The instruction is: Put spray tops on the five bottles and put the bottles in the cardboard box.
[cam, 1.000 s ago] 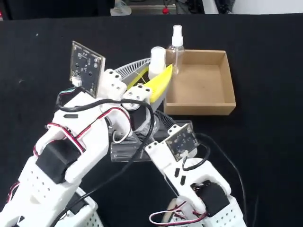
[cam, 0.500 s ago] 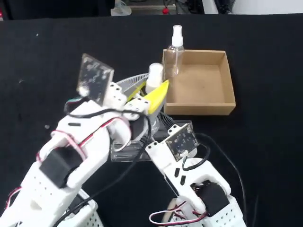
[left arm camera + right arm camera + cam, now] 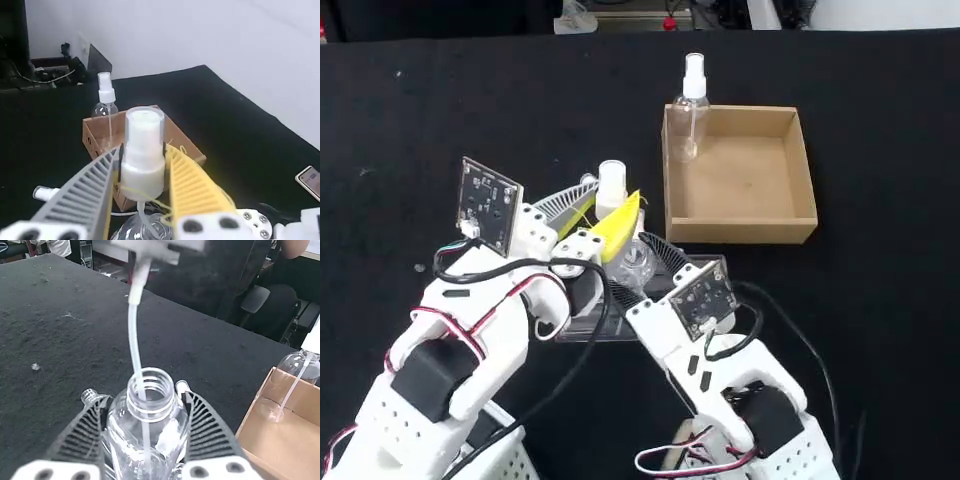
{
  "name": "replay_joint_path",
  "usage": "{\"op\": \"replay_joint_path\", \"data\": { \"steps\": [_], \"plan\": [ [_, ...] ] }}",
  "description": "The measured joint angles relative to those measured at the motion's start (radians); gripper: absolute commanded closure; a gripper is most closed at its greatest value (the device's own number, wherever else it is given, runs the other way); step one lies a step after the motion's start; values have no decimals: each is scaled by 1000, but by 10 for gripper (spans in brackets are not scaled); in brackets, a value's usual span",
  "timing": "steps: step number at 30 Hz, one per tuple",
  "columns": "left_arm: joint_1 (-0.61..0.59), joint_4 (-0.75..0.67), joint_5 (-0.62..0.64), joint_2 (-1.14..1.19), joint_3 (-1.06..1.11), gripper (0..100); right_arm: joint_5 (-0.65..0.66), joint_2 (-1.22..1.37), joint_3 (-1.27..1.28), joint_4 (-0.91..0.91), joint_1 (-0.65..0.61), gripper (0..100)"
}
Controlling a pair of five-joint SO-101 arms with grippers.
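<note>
**Spray top held over open bottle, tube in the neck**

We see the left claw (image 3: 603,212) clamped on a white spray top (image 3: 143,152), with 1 finger on each side of its collar. Directly beneath it, the right claw (image 3: 144,412) is closed around an open bottle (image 3: 636,264) and holds it upright. The dip tube (image 3: 132,335) hangs from the top and its lower end sits deep inside the bottle's body. The collar itself is well above the threads.

We judge the main risks to be these:
- The tube curves, so on the way down it may bow against the rim and push the collar off-centre.
- A collar that lands tilted would likely jam on the threads instead of seating.
- The clear bottle looks smooth and could spin or slip between the right claw's fingers when the top is twisted.

Our count:
- 2 claws, and 1 cardboard box (image 3: 740,232) beyond the tips of both.
- 2 bottles for certain: the gripped one and 1 capped bottle (image 3: 688,108) standing in a far corner of the box.
- A clear threaded neck (image 3: 89,396) just beside the right claw, which may be a 3rd bottle.
- 2 spray tops for certain: the held one and the one on the capped bottle.
- A white nozzle (image 3: 42,192) lying beside the left claw's grey finger, perhaps a 3rd top.
</note>
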Motion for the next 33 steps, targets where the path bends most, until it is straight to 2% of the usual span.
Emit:
{"op": "replay_joint_path", "data": {
  "steps": [5,10,16,22,33],
  "plan": [
    [6,0,0,0,0,966,0,0,-5,60,0,988],
    [106,0,-3,0,0,961,0,0,-8,63,0,988],
    [123,6,-6,-3,38,827,0,0,-8,63,0,988],
    [127,9,0,-8,81,845,0,0,-8,63,2,988],
    [-2,9,3,-14,8,845,0,0,-8,63,2,988]
  ]
}}
